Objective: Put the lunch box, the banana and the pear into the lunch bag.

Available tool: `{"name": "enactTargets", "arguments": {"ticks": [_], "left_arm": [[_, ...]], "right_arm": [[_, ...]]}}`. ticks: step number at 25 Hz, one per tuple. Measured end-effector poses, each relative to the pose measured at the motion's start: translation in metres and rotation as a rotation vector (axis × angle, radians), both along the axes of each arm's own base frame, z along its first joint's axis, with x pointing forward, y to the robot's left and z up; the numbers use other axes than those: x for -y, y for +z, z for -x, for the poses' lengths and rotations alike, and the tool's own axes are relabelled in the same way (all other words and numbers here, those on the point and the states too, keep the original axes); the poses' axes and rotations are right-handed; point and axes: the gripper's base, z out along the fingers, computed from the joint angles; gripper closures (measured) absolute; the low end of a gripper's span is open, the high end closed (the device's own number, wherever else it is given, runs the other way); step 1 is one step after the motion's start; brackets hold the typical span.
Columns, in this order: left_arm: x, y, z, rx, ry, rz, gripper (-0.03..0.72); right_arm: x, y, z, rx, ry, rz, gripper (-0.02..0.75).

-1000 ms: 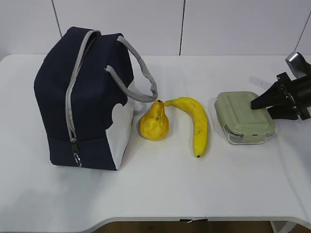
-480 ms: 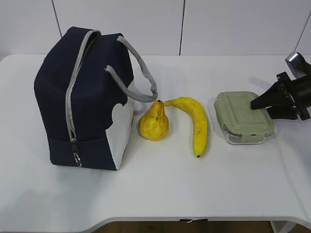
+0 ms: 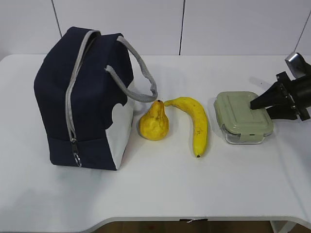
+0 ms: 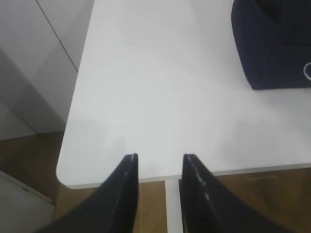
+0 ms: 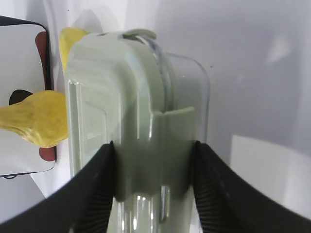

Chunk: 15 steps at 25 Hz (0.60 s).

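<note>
The navy lunch bag (image 3: 87,97) stands upright at the left with its grey zipper closed. To its right lie the yellow pear (image 3: 154,122) and the banana (image 3: 197,121). The lunch box (image 3: 240,116), clear with a sage-green lid, lies right of the banana. My right gripper (image 3: 253,104) reaches in from the right edge. In the right wrist view the right gripper (image 5: 153,145) is shut on the near end of the lunch box (image 5: 121,97), a finger against each face. My left gripper (image 4: 159,156) is open and empty over the table's corner, with the lunch bag (image 4: 272,43) at the upper right.
The white table (image 3: 160,189) has bare surface in front of the objects. Its front edge (image 4: 146,177) and the wooden floor show under the left gripper. A white panelled wall (image 3: 218,24) stands behind the table.
The right jaws narrowed a little onto the lunch box, and the box shifted slightly to the left. Bag, pear and banana have not moved.
</note>
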Motion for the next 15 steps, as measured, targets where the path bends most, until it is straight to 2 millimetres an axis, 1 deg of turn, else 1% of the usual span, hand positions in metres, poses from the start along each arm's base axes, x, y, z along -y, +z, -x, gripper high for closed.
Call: {"name": "enactTargets", "arguments": {"ticks": [9,15], "left_arm": [[0.0000,0.0000,0.0000,0.000,0.000,0.000,0.452],[0.0000,0.0000,0.0000,0.000,0.000,0.000,0.452]], "right_arm": [[0.0000,0.0000,0.0000,-0.018,-0.016,-0.006,0.370],[0.0004,0.0091,-0.0001,0.004,-0.024,0.023,0.370]]}}
